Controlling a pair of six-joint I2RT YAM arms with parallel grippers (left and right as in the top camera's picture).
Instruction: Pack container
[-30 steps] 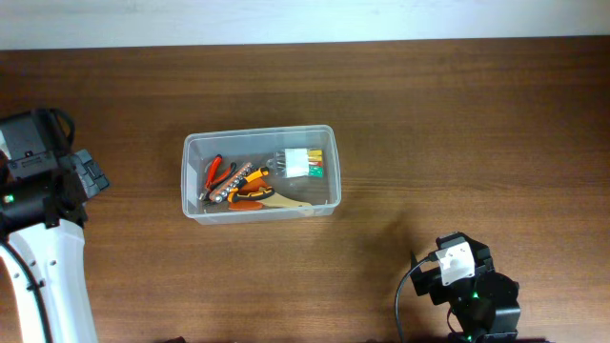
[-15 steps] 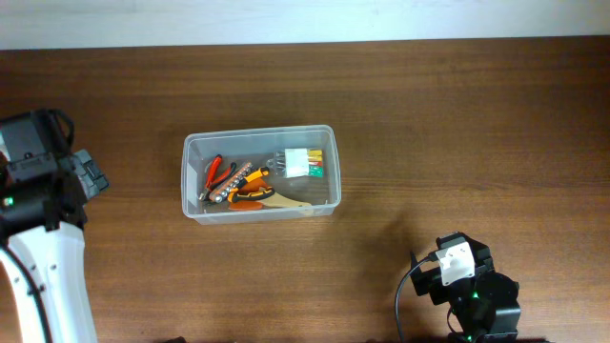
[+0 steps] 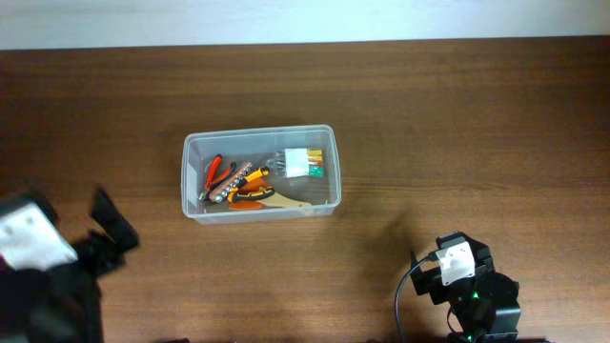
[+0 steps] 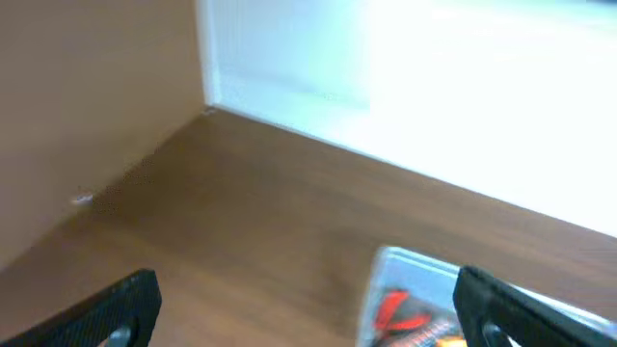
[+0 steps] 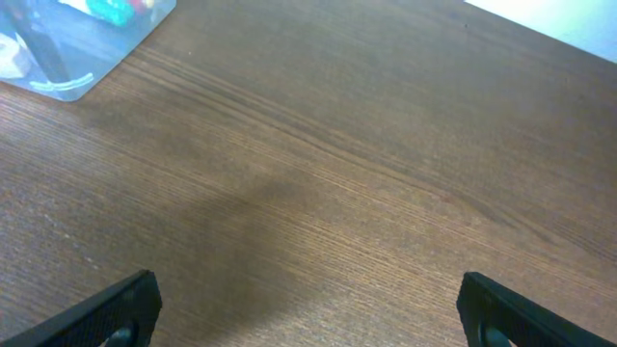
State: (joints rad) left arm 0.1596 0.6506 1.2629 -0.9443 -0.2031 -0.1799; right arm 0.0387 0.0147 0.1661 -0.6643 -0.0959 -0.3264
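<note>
The container (image 3: 191, 181) is a clear plastic bin in the middle of the wooden table. It holds red-handled pliers (image 3: 214, 173), an orange-and-black tool (image 3: 246, 183) and a white block with coloured parts (image 3: 303, 164). The bin's corner shows in the left wrist view (image 4: 381, 265) and in the right wrist view (image 5: 67, 87). My left gripper (image 4: 308, 313) is open and empty at the front left of the table, blurred in the overhead view (image 3: 110, 233). My right gripper (image 5: 308, 308) is open and empty at the front right, its arm in the overhead view (image 3: 462, 281).
A white wall (image 4: 405, 67) runs along the table's far edge. A brown panel (image 4: 87, 106) stands at the left side in the left wrist view. Bare wood (image 5: 337, 173) lies between the right gripper and the bin.
My left arm has swung from the left edge beside the bin toward the front left of the table and is blurred. The right arm and the bin have not moved.
</note>
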